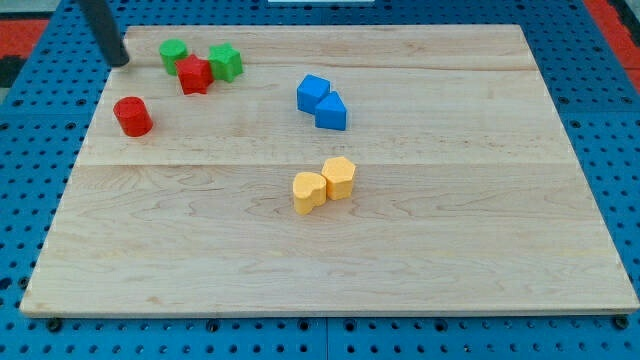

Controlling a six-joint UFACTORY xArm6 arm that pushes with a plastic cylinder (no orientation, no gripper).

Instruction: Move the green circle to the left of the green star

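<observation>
Two blocks per colour — green, red, blue, yellow — eight total.

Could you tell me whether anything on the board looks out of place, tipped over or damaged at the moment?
Nothing stands out. All the blocks sit flat on the wooden board, undamaged. The green circle, a red block and the green star crowd together near the view's top left. My tip rests left of the green circle, apart from it.
</observation>
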